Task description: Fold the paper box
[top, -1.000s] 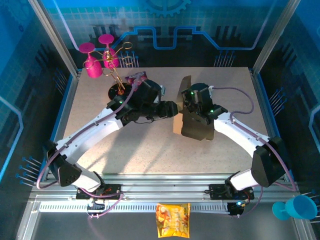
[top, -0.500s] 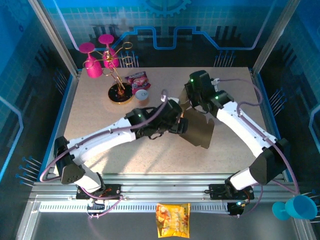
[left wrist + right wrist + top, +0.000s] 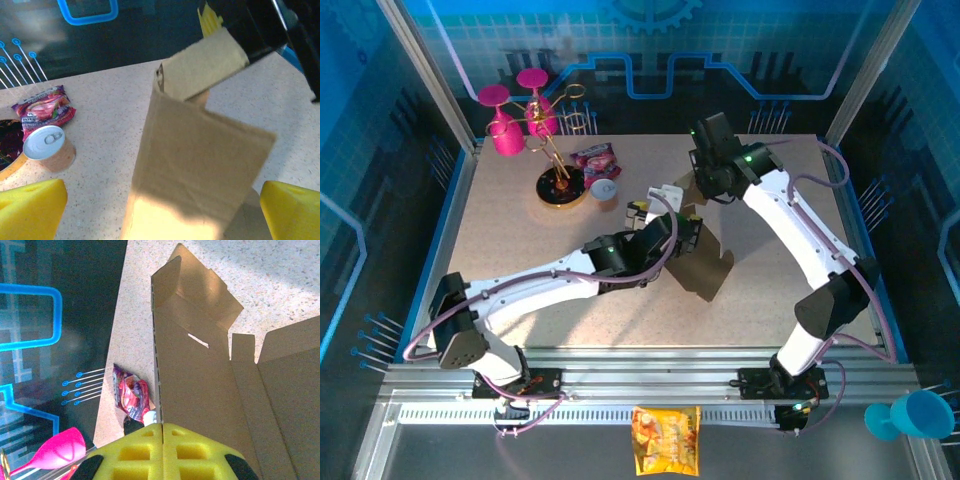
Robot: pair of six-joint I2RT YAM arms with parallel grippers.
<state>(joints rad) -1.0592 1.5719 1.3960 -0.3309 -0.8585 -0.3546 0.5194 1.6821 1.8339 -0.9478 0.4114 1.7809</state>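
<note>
Toward the left of the desk (image 3: 520, 260), a small can (image 3: 47, 145) and a pink packet (image 3: 45, 107) stood clear of the work and played no part in it.

Right of them, the left gripper (image 3: 160, 212) reached in at the middle of the desk. Its jaws were spread wide and gripped nothing. In the left wrist view a tall cardboard panel rose between the two yellow fingers, and whether it brushed the right-hand one could not be told.

That panel belonged to the paper box (image 3: 705, 270), which sat just right of the desk's centre, between the two arms. Its lower part seemed to rest on the desk while its far end was lifted.

Farther right, the right gripper (image 3: 163, 432) had its jaws clenched on the raised edge of the cardboard. The yellow pads met along the crease.

Judged from this, the fold was only partly done. One long wall had been bent up from the base and a short end flap was turned over at its top. The other panels lay spread and flat in the right wrist view, with tabs loose and the slot unfilled. The remaining walls probably had to be raised, the tabs tucked in and the lid closed.
</note>
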